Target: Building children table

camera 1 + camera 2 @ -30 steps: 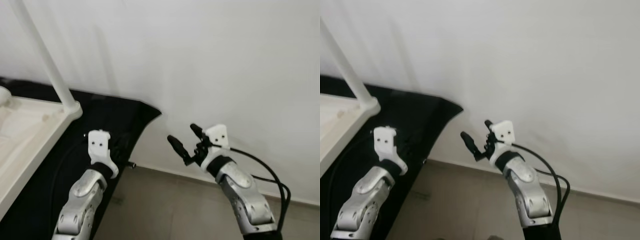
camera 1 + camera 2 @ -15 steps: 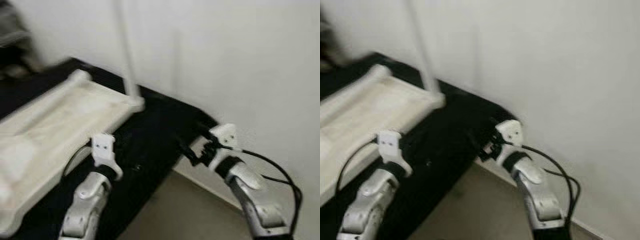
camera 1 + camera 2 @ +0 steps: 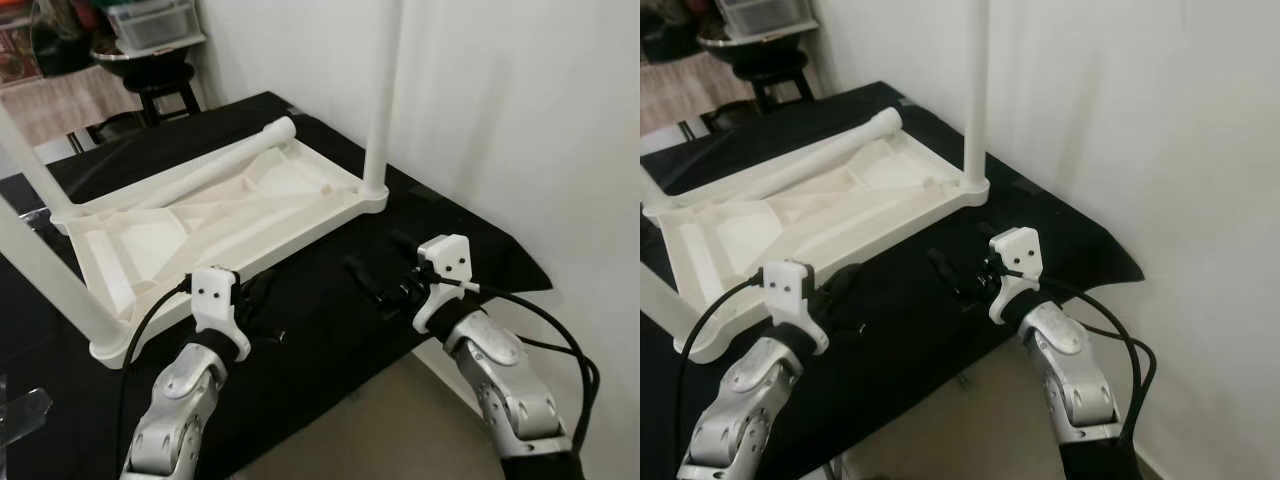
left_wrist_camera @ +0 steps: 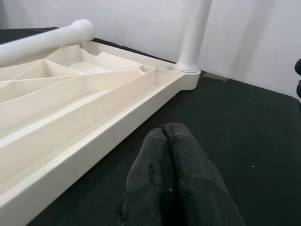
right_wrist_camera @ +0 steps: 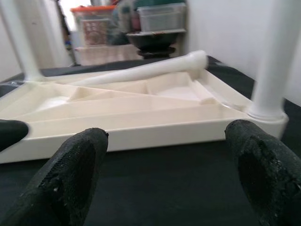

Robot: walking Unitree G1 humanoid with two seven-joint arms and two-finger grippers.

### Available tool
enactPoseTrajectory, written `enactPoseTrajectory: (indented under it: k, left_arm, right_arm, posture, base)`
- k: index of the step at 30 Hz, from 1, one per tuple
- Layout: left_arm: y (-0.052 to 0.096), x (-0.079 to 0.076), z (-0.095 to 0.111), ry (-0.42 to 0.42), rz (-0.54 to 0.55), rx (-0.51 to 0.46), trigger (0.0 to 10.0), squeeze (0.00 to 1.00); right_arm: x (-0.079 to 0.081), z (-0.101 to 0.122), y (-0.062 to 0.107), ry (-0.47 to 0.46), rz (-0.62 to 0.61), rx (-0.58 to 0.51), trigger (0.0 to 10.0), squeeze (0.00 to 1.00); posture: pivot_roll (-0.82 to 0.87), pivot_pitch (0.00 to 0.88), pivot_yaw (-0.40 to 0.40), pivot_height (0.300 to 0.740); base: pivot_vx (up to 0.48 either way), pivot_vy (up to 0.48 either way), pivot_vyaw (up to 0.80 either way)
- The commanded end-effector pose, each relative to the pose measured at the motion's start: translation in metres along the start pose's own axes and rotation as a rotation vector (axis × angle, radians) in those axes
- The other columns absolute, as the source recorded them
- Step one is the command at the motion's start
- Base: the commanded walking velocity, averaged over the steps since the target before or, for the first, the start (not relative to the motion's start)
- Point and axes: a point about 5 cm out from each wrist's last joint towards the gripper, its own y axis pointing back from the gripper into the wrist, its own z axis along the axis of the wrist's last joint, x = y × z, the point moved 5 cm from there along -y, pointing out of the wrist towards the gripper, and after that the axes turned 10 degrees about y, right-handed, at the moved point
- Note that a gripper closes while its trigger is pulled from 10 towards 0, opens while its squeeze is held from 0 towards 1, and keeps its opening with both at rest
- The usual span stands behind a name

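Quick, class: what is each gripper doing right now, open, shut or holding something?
Left gripper: shut, holding nothing, over the black cloth.
Right gripper: open, holding nothing, facing the upturned white table.

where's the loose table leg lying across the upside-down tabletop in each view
Left eye view: loose leg, upper middle, lying slantwise.
Right eye view: upper left.
Left wrist view: top left, rounded end showing.
Right wrist view: upper middle.
Shared landmark: the upright leg at the tabletop's corner nearest the wall.
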Motion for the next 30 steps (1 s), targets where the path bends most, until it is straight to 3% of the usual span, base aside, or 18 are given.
enactPoseTrajectory:
  k: [1, 10, 30]
  left_arm:
    - [0.0017, -0.0005, -0.0029, 0.001, -0.002, 0.009, 10.0, 0.00]
    - [0.0013, 0.0042, -0.0021, 0.024, 0.029, -0.002, 10.0, 0.00]
    - [0.0005, 0.0063, 0.0005, 0.035, 0.039, -0.017, 10.0, 0.00]
  right_arm:
    - [-0.0004, -0.0024, 0.0014, 0.000, -0.004, 0.012, 10.0, 0.00]
    - [0.0026, -0.0019, 0.0015, 0.009, 0.017, 0.004, 10.0, 0.00]
    - [-0.0003, 0.0025, 0.0024, 0.032, 0.023, -0.012, 10.0, 0.00]
  posture:
    - [-0.04, 0.107, 0.005, 0.740]
    - [-0.04, 0.105, 0.005, 0.740]
    - [-0.04, 0.101, 0.008, 0.740]
  base:
    - [0.000, -0.458, 0.00]
    - [0.000, -0.396, 0.00]
    - [0.000, 0.000, 0.80]
